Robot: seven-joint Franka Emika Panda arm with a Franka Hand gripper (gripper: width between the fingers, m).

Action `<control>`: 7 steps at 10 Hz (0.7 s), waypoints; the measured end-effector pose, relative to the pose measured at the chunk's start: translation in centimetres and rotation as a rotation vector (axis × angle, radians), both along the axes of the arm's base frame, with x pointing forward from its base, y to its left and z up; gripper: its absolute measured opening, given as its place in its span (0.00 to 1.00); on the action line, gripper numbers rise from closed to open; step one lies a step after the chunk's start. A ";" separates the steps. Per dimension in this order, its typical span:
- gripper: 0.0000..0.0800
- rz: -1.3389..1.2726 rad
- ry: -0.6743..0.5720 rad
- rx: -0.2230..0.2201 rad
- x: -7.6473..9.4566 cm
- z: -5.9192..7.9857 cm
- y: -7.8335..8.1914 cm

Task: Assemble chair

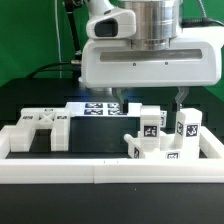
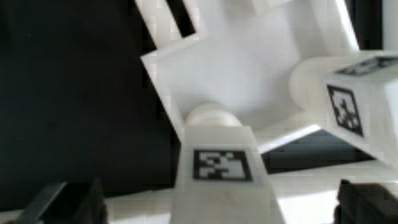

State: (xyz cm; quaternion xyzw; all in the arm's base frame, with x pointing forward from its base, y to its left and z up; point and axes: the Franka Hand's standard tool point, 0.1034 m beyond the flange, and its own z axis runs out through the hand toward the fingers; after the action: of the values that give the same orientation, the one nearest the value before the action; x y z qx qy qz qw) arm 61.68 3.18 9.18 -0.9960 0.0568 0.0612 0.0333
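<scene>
below your gripper (image 1: pixel 150 100), toward the exterior view's right, stands the cluster of chair pieces (image 1: pixel 165 140): two upright tagged posts side by side at the front and a low tray-like piece behind, packed close together just inside the border rail (image 1: pixel 110 172). the relation your next move turns on is vertical. the nearer post (image 1: pixel 150 124) sits almost straight under the gap between the jaws, with its long axis upright. the wrist view shows what looks like the same post (image 2: pixel 217 150) centred between the two dark fingertips (image 2: pixel 64 204), a white slab (image 2: pixel 231 60) behind it. the second post (image 1: pixel 187 124) stands just beside it, on the side of one finger. the jaws stand wide apart and hold nothing, hanging above the posts without touching them. a straight descent looks like what you need, and the risk, as far as you can judge it, is that finger clipping the neighbouring post on the way down. with a single arm there is no question of which hand is nearer. further out, the flat x-cut panel (image 1: pixel 40 130) lies well apart at the exterior view's left, and the marker board (image 1: pixel 95 108) lies behind on the black table (image 1: pixel 25 110).
</scene>
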 end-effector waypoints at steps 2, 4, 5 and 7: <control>0.81 -0.001 -0.005 -0.001 0.2 -0.1 -0.1; 0.81 -0.003 -0.010 -0.003 0.7 -0.2 -0.3; 0.81 -0.003 -0.010 -0.003 0.6 -0.2 -0.3; 0.66 0.001 -0.022 -0.006 0.8 -0.4 -0.4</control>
State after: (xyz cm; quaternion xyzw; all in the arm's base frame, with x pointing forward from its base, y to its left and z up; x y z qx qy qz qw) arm 62.49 2.81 8.80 -0.9967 0.0561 0.0500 0.0311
